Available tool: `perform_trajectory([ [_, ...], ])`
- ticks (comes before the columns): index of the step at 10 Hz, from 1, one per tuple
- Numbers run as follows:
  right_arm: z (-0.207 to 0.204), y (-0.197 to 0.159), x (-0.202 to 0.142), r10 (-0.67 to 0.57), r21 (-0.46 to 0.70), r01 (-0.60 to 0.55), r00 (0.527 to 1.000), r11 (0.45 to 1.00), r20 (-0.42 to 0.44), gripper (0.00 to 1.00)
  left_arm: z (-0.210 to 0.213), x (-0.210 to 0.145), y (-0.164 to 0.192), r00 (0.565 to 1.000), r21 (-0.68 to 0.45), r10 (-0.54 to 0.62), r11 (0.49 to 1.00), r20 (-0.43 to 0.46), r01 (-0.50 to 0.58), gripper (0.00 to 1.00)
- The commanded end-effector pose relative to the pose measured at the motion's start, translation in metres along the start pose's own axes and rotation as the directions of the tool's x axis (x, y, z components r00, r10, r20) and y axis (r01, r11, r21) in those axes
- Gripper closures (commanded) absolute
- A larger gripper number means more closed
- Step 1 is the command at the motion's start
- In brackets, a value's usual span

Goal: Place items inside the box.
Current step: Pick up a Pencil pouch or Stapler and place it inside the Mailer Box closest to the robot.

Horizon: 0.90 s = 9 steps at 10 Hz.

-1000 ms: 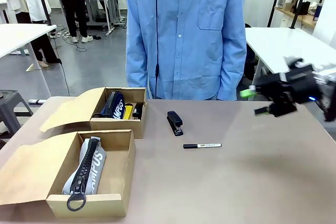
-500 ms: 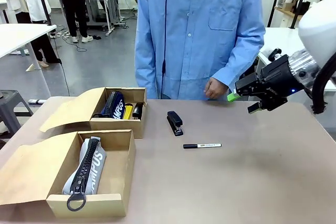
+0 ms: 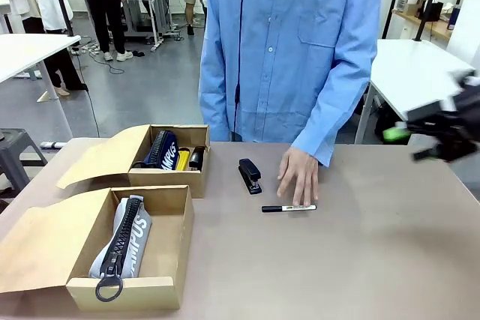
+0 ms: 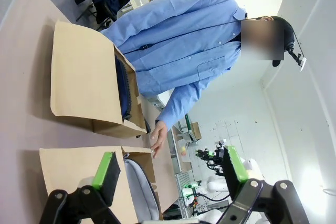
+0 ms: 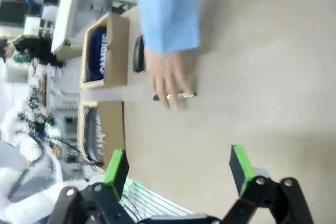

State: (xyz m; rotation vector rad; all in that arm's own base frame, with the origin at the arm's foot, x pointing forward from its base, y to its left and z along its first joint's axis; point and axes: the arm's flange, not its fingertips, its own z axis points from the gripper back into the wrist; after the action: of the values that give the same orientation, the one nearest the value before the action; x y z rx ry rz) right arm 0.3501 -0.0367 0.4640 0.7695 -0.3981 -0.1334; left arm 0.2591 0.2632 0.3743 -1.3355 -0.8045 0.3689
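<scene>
Right gripper (image 3: 410, 145) hangs open and empty by the right edge of the table (image 3: 360, 260), while a person's hand (image 3: 298, 175) rests on the marker pen (image 3: 289, 207).
Well off to that gripper's left, the pen lies flat: thin, black with a white label, light, stiff and apt to roll, so I'd pinch it mid-barrel once the hand clears. Just past it sits a black stapler (image 3: 250, 175), denser and rigid; take it across its narrow sides. Farther left, the soft grey pouch (image 3: 124, 241) lies in the near box (image 3: 127, 295), which the left gripper (image 4: 170, 167), fingers spread and empty, overlooks.
</scene>
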Motion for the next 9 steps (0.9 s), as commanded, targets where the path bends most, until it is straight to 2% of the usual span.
perform_trajectory([
  [1,0.027,-0.058,-0.055,-0.099,0.011,0.098,0.993,0.995,0.063,0.0,-0.003,0.0,-0.001,1.0,-0.019,-0.022,1.0,0.011,0.022,0.0],
  [3,0.012,-0.081,-0.073,-0.195,0.059,0.19,0.977,0.98,0.09,0.0,-0.003,0.0,-0.001,1.0,-0.019,-0.022,1.0,0.011,0.022,0.0],
  [5,-0.005,-0.086,-0.072,-0.217,0.08,0.211,0.974,0.974,0.062,0.0,-0.003,0.0,-0.001,1.0,-0.019,-0.022,1.0,0.011,0.022,0.0],
  [9,-0.017,-0.07,-0.054,-0.173,0.056,0.172,0.985,0.984,0.015,0.0,-0.003,0.0,-0.001,1.0,-0.019,-0.022,1.0,0.011,0.022,0.0],
])
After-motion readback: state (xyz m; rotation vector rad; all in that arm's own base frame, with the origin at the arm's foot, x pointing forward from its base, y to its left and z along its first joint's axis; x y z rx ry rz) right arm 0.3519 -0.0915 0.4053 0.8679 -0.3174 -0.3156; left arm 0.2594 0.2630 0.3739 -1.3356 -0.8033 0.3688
